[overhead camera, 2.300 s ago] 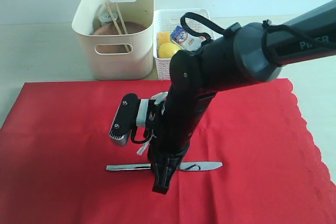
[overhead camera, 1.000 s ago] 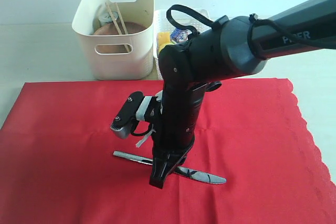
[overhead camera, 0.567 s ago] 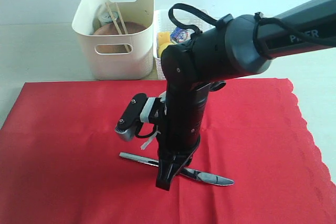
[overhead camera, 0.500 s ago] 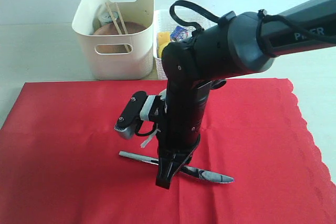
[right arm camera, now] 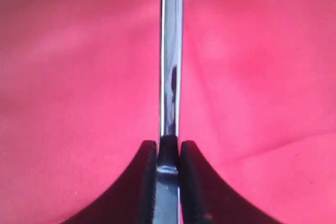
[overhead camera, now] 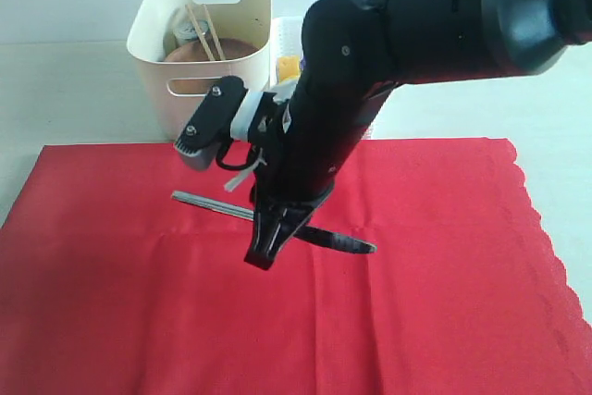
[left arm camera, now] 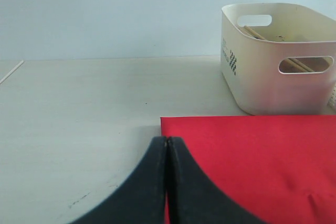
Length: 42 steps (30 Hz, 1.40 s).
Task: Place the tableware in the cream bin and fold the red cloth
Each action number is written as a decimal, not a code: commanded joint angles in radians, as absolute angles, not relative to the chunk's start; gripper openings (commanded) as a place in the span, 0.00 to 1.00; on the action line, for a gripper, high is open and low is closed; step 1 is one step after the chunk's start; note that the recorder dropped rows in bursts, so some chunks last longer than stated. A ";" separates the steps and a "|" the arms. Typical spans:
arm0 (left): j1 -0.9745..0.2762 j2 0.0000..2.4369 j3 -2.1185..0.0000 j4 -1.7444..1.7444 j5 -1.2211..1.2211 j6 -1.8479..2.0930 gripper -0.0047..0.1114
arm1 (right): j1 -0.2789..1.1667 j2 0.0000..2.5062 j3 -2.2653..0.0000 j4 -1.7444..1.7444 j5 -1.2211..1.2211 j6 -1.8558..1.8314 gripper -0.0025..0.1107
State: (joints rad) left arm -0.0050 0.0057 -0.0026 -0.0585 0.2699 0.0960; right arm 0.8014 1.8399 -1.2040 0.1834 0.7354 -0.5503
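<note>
The right arm's black gripper is clamped on a slim metal knife, its two fingers pinched against the shaft near the middle, so that the handle sticks out on one side and the blade on the other. The knife hangs at a slight slant over the large bright red cloth, which lies spread flat on the pale table with its scalloped edge along the right side of the exterior view. Behind the cloth's far edge stands the tall cream plastic bin with oval handle cut-outs. Inside it a pair of wooden chopsticks leans over a round brown plate. Just beside the bin on the right, a small white lattice basket is mostly hidden behind the arm. The left arm's black gripper has its fingertips pressed together on nothing, hanging above the table just beside a near corner of the cloth, well apart from the knife.
</note>
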 commanded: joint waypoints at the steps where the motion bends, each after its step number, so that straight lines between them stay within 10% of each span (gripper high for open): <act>1: -0.010 0.000 0.000 -0.056 0.264 0.097 0.04 | 0.802 1.816 -1.243 0.153 0.655 -0.547 0.02; 10: -0.010 0.000 0.000 -0.056 0.264 0.097 0.04 | 0.802 1.816 -1.258 0.129 0.305 -0.531 0.02; 21: -0.010 0.000 0.000 -0.056 0.264 0.097 0.04 | 0.802 2.050 -1.306 0.182 0.554 -0.384 0.02; 29: -0.010 0.000 0.000 -0.056 0.264 0.097 0.04 | 0.838 2.092 -1.345 0.140 0.637 -0.280 0.41; 42: -0.010 0.000 0.000 -0.056 0.264 0.097 0.04 | 0.876 2.132 -1.345 0.082 0.695 -0.321 0.34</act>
